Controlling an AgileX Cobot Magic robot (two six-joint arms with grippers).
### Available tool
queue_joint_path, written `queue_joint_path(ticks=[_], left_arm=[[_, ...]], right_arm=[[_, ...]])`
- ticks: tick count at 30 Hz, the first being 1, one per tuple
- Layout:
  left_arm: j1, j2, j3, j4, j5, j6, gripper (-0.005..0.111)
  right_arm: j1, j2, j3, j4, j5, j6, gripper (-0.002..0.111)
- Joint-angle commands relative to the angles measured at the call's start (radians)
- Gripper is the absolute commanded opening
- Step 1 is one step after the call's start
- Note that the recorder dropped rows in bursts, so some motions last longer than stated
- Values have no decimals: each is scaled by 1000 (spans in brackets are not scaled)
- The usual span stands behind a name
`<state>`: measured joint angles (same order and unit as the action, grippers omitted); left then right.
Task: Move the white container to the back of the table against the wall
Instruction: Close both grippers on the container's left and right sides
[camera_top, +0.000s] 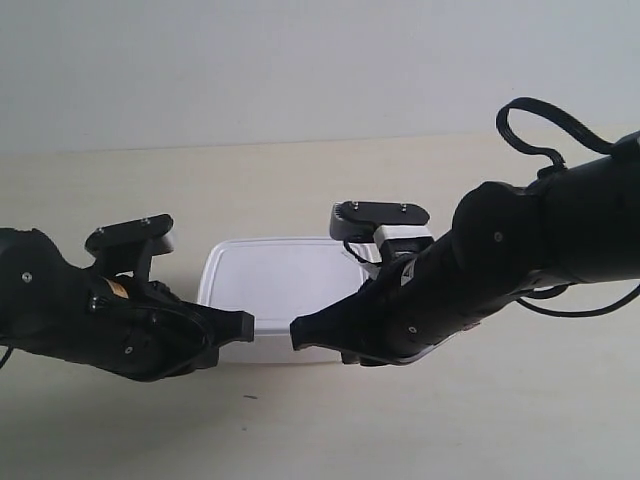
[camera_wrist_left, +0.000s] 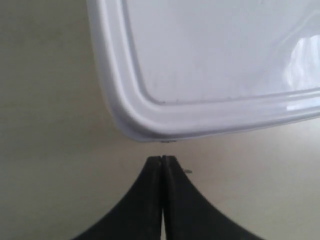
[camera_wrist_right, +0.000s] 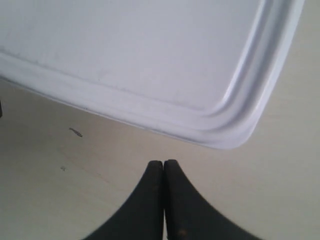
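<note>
Jaws pressed together, the left gripper (camera_wrist_left: 162, 160) and right gripper (camera_wrist_right: 163, 163) sit just short of the near long edge of the white container (camera_top: 275, 283), with the wall (camera_top: 300, 70) straight beyond it.

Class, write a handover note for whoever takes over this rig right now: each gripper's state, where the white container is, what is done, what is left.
Left gripper: shut, holding nothing, tips just short of one corner of the white container.
Right gripper: shut, holding nothing, tips just short of another corner.
Container: lid on, flat on the table, with bare tabletop between it and the wall.
Done: both arms are placed at the container's side away from the wall.
Left: the whole move; probably push it back until it sits against the wall.
</note>
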<state>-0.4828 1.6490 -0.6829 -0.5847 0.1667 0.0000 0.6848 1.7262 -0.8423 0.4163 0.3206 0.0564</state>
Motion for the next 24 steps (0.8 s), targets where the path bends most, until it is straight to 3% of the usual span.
queue_joint_path(ticks=[1, 9, 24], left_arm=[[-5, 3, -6, 6, -41, 0, 0], [-5, 3, -6, 6, -84, 19, 0], [-5, 73, -85, 32, -45, 19, 0]], right_arm=[[0, 16, -9, -46, -27, -3, 0], [0, 83, -13, -59, -71, 18, 0], [-17, 102, -15, -53, -141, 51, 0]])
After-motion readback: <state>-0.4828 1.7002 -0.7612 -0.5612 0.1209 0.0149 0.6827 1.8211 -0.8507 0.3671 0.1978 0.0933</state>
